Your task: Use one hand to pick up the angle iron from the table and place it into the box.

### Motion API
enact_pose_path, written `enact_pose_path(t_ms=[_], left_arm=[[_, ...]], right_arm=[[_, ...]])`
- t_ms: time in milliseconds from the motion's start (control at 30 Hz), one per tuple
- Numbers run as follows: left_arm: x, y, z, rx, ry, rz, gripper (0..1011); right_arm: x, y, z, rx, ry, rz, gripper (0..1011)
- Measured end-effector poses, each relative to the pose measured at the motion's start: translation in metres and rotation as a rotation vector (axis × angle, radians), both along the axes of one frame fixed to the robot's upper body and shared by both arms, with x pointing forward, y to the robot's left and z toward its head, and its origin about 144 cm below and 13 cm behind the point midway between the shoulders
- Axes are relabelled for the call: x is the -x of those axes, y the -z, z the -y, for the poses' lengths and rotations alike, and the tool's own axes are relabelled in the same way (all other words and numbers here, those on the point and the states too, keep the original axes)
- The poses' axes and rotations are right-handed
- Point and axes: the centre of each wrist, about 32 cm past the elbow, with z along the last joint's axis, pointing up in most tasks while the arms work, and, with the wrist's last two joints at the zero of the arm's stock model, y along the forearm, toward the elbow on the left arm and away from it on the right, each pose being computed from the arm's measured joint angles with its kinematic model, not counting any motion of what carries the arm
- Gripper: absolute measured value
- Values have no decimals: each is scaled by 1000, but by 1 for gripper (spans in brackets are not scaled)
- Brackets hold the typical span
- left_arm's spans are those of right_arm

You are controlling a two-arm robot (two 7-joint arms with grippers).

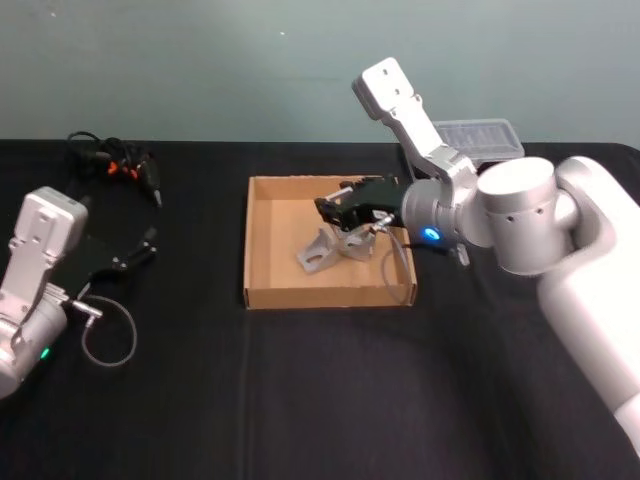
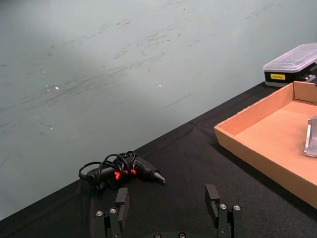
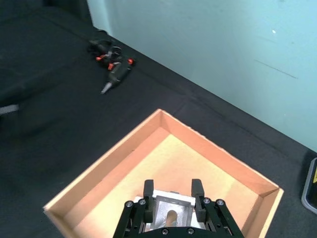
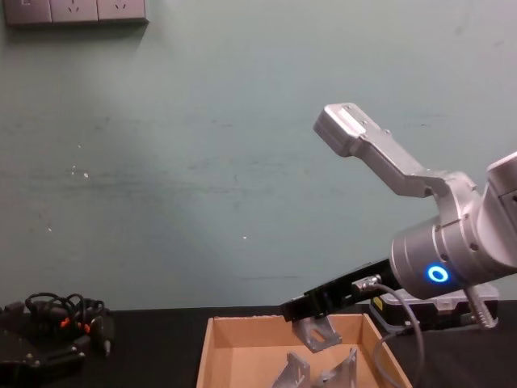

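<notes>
Metal angle iron pinched between right hand fingers, over box floor, other brackets below. Next: lower, release. Left hand spread, parked.

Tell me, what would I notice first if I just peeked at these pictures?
Probably the big silver right arm with its glowing blue ring, reaching its right gripper over the cardboard box in the middle of the black table. Its fingers sit on either side of a shiny metal bracket, with more silver brackets inside the box. The left gripper waits open at the table's left side, near a tangled black tool.
</notes>
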Motion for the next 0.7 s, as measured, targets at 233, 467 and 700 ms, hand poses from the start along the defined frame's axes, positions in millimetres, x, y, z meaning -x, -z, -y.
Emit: enact_pose_path(t_ms=[233, 467, 700], left_arm=[[0, 0, 0, 0, 0, 0, 1011], [0, 0, 0, 0, 0, 0, 1011], [0, 0, 0, 0, 0, 0, 1011]], right_arm=[[-20, 8, -2, 10, 33, -16, 452], [-34, 13, -6, 16, 40, -18, 452], [-45, 19, -10, 18, 27, -28, 452]])
